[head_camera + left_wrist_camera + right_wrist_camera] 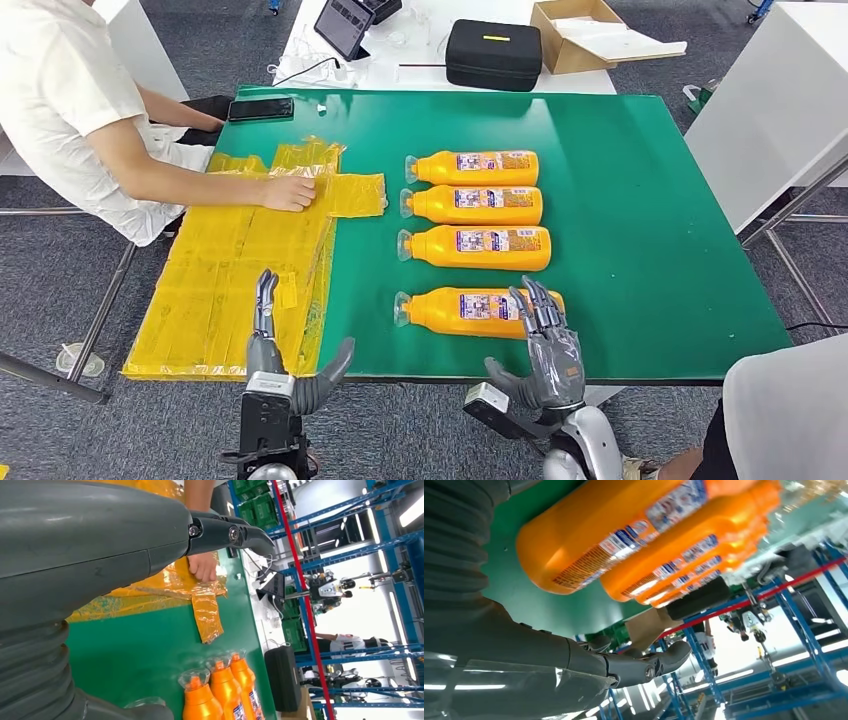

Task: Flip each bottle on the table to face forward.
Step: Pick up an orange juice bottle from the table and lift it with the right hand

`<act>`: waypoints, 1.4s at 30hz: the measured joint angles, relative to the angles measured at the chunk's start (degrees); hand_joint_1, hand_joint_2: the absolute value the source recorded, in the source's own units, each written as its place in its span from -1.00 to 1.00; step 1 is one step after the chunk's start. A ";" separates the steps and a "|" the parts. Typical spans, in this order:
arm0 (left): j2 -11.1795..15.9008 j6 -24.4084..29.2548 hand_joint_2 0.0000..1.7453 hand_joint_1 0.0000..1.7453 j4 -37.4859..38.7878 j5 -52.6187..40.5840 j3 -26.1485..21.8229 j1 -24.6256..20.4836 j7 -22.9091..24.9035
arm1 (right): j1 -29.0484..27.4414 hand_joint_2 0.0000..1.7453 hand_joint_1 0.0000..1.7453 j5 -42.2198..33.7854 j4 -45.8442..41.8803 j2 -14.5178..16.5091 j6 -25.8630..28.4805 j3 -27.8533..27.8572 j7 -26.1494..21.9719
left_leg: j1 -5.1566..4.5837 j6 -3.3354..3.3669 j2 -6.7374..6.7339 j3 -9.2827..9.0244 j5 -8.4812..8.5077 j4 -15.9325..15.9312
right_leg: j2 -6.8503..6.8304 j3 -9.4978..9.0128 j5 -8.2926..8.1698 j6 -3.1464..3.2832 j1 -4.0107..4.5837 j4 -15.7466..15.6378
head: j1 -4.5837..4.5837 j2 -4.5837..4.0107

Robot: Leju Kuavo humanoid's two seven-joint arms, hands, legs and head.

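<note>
Four orange bottles, label print too small to read

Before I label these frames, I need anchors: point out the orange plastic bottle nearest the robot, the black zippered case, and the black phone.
Nearest orange plastic bottle [445, 311]: head view, bare body beside the label.
Black zippered case [493, 55]: head view, lid centre.
Black phone [261, 109]: head view, screen middle.
</note>
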State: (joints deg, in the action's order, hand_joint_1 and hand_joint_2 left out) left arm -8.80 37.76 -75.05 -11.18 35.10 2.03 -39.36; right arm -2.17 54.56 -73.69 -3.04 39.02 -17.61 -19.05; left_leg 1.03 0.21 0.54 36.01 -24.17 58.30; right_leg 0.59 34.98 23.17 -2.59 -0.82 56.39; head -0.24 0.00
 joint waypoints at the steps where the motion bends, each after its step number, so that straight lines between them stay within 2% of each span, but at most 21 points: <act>1: -0.18 -0.50 1.00 -1.00 0.45 0.31 -0.03 -0.33 0.00 | 0.61 1.00 -1.00 1.93 1.13 -0.21 0.23 0.23 0.75 | 0.00 0.00 0.00 0.00 0.00 0.00 | 0.00 0.00 0.00 0.00 0.00 0.00 | 0.00 0.00; 9: -1.02 -1.71 1.00 -1.00 2.94 0.81 -0.13 -1.34 0.01 | 2.08 1.00 -1.00 16.11 6.72 0.59 0.50 1.99 4.39 | 0.01 -0.01 0.00 0.00 -0.01 0.00 | 0.00 0.02 0.01 0.00 0.01 0.01 | -0.01 0.01; 12: -1.21 -1.76 1.00 -1.00 3.37 0.65 -0.13 -1.43 0.08 | 2.22 1.00 -1.00 18.84 7.47 1.34 0.52 3.27 4.67 | 0.01 -0.01 0.00 0.01 -0.01 0.00 | 0.00 0.02 0.01 0.00 0.01 0.01 | 0.00 0.00; 22: -1.23 -1.81 1.00 -1.00 3.57 0.16 -0.11 -1.49 0.42 | 7.30 1.00 -1.00 18.18 15.05 2.04 0.55 5.30 6.60 | 0.00 0.02 0.00 0.01 0.03 0.01 | 0.00 0.01 -0.03 0.00 0.00 0.01 | 0.00 0.00; 27: -1.23 -1.76 1.00 -1.00 3.57 -0.41 -0.11 -1.49 0.80 | 8.18 1.00 -1.00 20.88 15.75 2.30 0.61 7.00 7.08 | 0.01 0.02 0.00 0.01 0.02 0.00 | 0.00 0.01 -0.02 0.00 0.01 0.01 | -0.02 0.00; 42: -1.21 -1.76 1.00 -1.00 3.57 -1.07 -0.09 -1.48 1.45 | 10.52 1.00 -1.00 18.45 19.16 2.63 0.46 9.34 7.84 | 0.00 0.02 -0.02 0.01 0.02 0.00 | 0.01 0.01 -0.03 0.01 0.01 0.01 | -0.02 0.00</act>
State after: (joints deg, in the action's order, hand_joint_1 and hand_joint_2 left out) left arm -10.01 36.00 -71.47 -12.26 35.01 0.55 -37.92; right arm 8.35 73.01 -54.53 -0.42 39.48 -8.27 -11.21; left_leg 1.04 0.23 0.52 36.02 -24.15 58.30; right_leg 0.60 34.99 23.14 -2.59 -0.81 56.40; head -0.26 0.00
